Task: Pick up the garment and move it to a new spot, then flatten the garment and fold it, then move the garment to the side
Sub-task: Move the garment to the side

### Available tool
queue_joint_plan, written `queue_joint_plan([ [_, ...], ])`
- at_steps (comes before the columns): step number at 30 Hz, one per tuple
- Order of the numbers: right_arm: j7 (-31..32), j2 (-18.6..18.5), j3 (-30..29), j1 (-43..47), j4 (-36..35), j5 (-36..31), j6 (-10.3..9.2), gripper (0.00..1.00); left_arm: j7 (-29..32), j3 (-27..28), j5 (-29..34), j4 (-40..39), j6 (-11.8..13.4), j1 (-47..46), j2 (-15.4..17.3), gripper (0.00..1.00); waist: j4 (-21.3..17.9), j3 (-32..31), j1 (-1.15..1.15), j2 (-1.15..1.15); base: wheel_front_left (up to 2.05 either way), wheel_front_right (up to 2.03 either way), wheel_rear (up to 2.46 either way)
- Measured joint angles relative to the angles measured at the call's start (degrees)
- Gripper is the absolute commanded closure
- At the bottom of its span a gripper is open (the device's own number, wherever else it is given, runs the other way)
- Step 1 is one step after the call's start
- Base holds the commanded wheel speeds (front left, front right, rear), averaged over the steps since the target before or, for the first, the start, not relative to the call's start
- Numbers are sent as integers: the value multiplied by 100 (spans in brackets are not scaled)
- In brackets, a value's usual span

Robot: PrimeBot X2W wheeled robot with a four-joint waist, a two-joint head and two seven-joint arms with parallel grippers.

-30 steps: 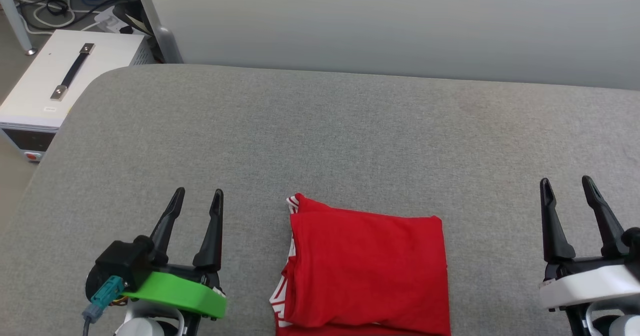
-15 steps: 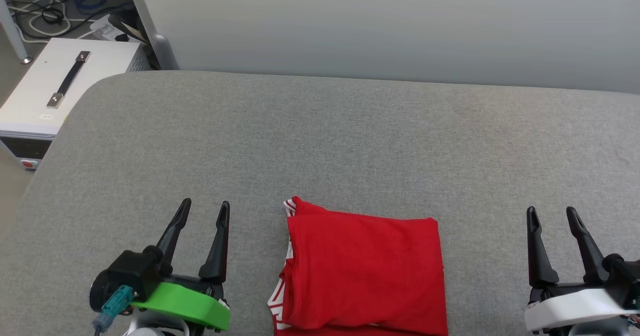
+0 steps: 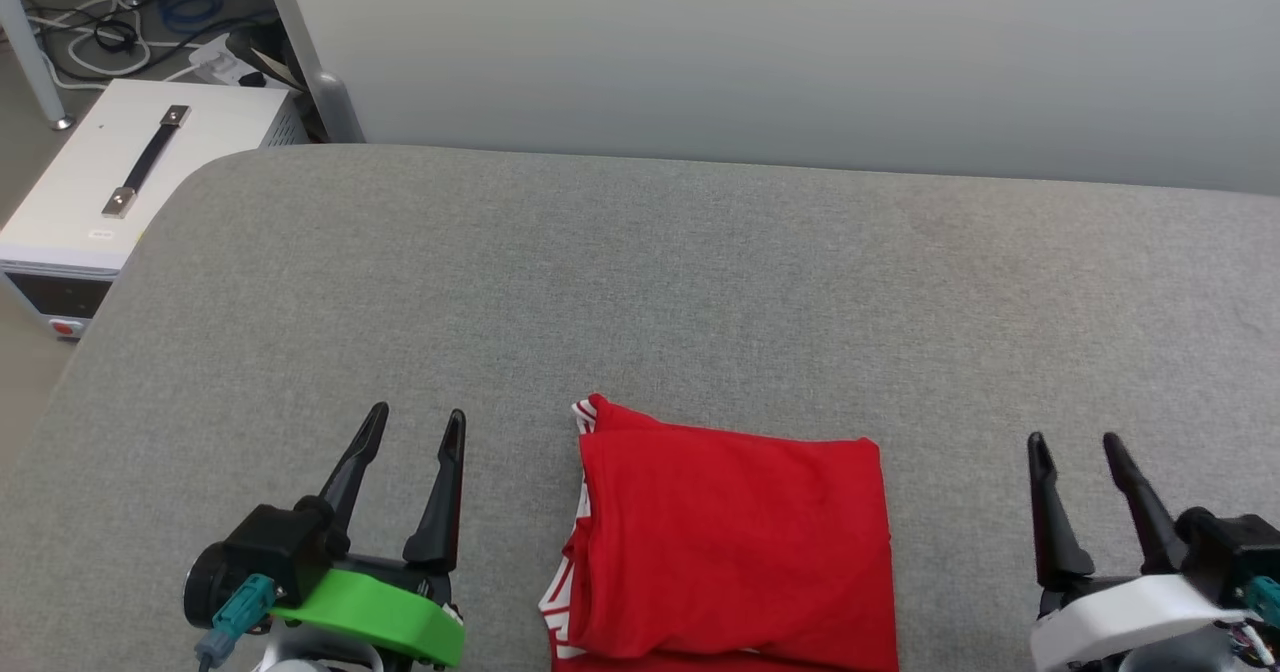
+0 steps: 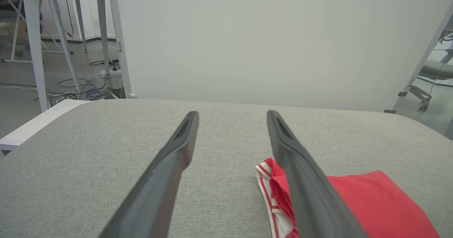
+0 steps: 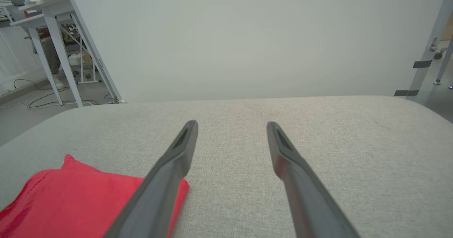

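Note:
The garment (image 3: 730, 547) lies folded into a red rectangle near the front edge of the grey padded table (image 3: 640, 282), with white-and-red striped trim showing along its left side. My left gripper (image 3: 415, 417) stands open to the garment's left, apart from it, nothing between its fingers. My right gripper (image 3: 1075, 442) stands open to the garment's right, also apart and empty. In the left wrist view the garment (image 4: 375, 202) lies right of my left gripper (image 4: 231, 114). In the right wrist view the garment (image 5: 70, 195) lies left of my right gripper (image 5: 231, 124).
A white equipment box (image 3: 120, 177) with a black handle sits on the floor beyond the table's left corner, with cables (image 3: 110, 32) behind it. A pale wall panel (image 3: 780, 52) stands right behind the table's far edge. White stand legs (image 4: 39, 46) rise at the left.
My right gripper has drawn back toward the lower edge of the head view and slightly left. The left gripper has dropped a little too. The head camera has shifted slightly. The garment lies unchanged.

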Motion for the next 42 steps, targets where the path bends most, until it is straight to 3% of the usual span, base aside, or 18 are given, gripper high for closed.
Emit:
queue_joint_plan([
  [4,1215,-187,425,-18,-24,385,2,0,0,-38,0,0,0,-2,-2,0,27,83,0,0,0,0,0],
  [8,2884,-385,599,-86,-272,744,0,0,0,-48,0,4,0,-5,-41,0,77,194,0,0,0,0,0],
  [13,4654,-197,516,-314,-638,1098,0,0,0,-122,-1,31,0,-40,-87,0,165,341,0,0,0,0,0],
  [17,5654,-87,419,-510,-699,775,0,0,0,-129,-2,37,0,-146,-87,0,282,460,0,0,0,0,0],
  [24,6369,263,288,-764,-486,346,0,0,0,-159,-1,21,0,-337,-140,0,543,696,0,0,0,0,0],
  [36,6237,292,437,-1076,354,355,-1,0,0,-190,-15,-82,0,-583,-188,0,921,1027,0,0,0,0,0],
  [37,6237,287,504,-1090,392,350,-1,20,0,-185,-15,-82,0,-592,-187,0,933,1044,0,0,0,0,0],
  [39,6215,261,598,-1121,445,335,-2,85,0,-183,-15,-80,0,-593,-187,0,946,1062,0,0,0,0,0],
  [40,6159,243,648,-1149,470,323,-2,100,0,-185,-15,-79,0,-593,-187,0,946,1063,0,0,0,0,0],
  [42,6032,200,767,-1174,526,321,-3,100,0,-185,-15,-73,0,-593,-187,0,940,1050,0,0,0,0,0],
])
